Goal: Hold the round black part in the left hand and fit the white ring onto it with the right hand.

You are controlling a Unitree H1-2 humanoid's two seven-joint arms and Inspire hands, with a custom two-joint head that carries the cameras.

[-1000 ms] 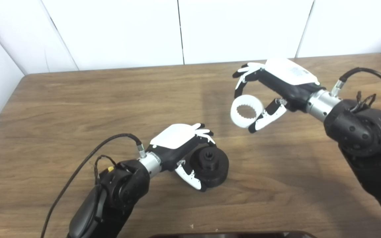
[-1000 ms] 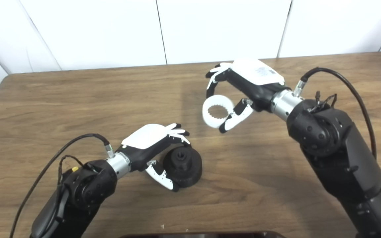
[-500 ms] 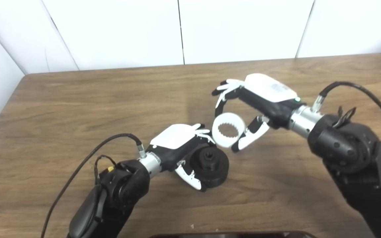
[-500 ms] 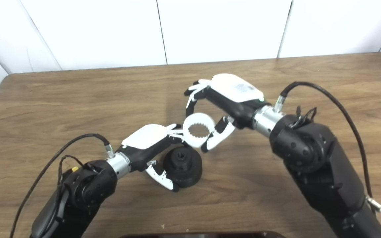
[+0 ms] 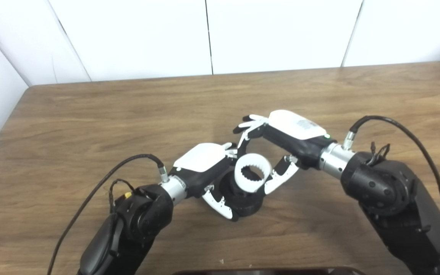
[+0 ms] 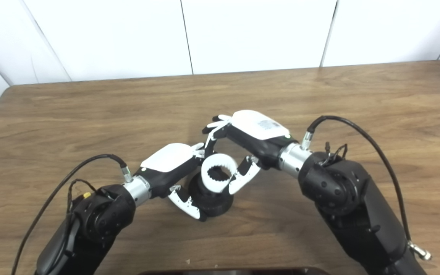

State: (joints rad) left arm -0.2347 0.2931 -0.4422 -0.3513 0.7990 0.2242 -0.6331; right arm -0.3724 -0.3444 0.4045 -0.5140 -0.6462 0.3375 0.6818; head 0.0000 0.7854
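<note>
The left hand (image 5: pixel 204 168) lies low on the bench (image 5: pixel 90 122), its arm coming in from the near left edge. Its fingers (image 5: pixel 217 200) are wrapped around the left side of the round black part (image 5: pixel 245 200), thumb in front and the others behind, so the part is held where it sits on the bench.

Right at the top of the black part is the white ring (image 5: pixel 253 178), toothed on its inner edge and tilted so that its opening faces up and toward the camera. The ring overlaps the black part's raised centre; whether it is touching the part or just above it cannot be told from either view.

To the right of the black part, the right hand (image 5: pixel 281 147) reaches in from the far right side. Its fingers (image 5: pixel 243 131) curl over the back rim of the ring, and its thumb (image 5: pixel 279 177) presses the ring's right side, so the ring is pinched between them. Its upper fingertips come close to the back of the left hand.
</note>
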